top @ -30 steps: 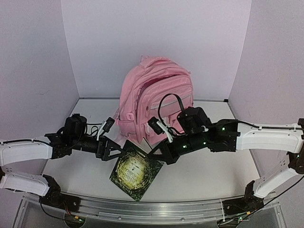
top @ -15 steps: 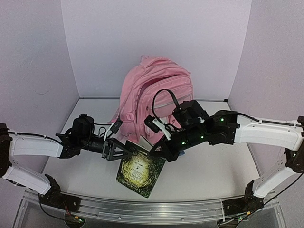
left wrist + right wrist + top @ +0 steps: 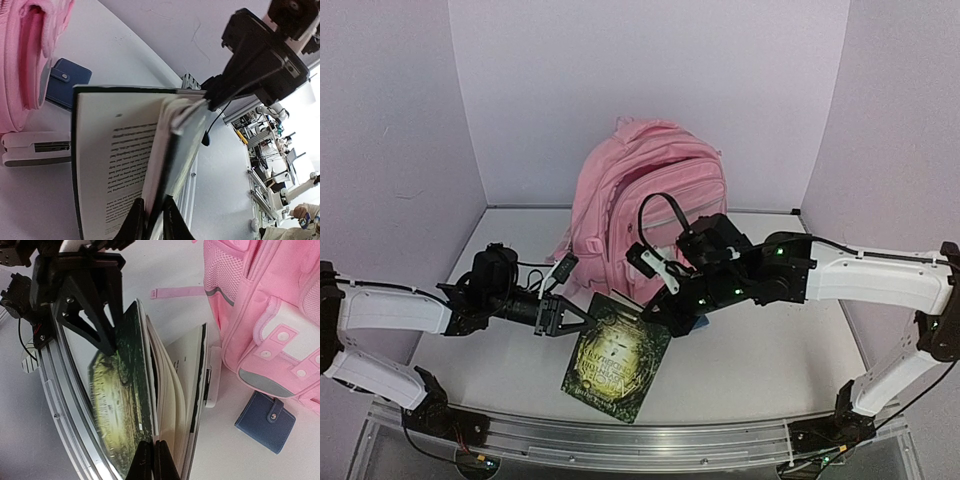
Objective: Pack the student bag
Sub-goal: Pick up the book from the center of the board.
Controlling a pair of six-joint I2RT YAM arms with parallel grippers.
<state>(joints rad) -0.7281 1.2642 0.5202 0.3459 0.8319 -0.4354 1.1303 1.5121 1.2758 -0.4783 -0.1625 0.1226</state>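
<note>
3 pale purple walls stand around a white table [image 3: 770, 370]: the back wall [image 3: 650, 80] at 12 o'clock, the left wall [image 3: 380, 130] at 9 o'clock and the right wall [image 3: 900, 130] at 3 o'clock. A shiny metal rail [image 3: 620, 440] runs along the table's edge at 6 o'clock. The light is soft and even.

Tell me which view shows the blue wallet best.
Right wrist: the whole wallet lies in view, snap tab showing, beside the bag. Left wrist shows only part of it, the rest hidden behind the book. The top view shows only a small blue edge of it.
</note>
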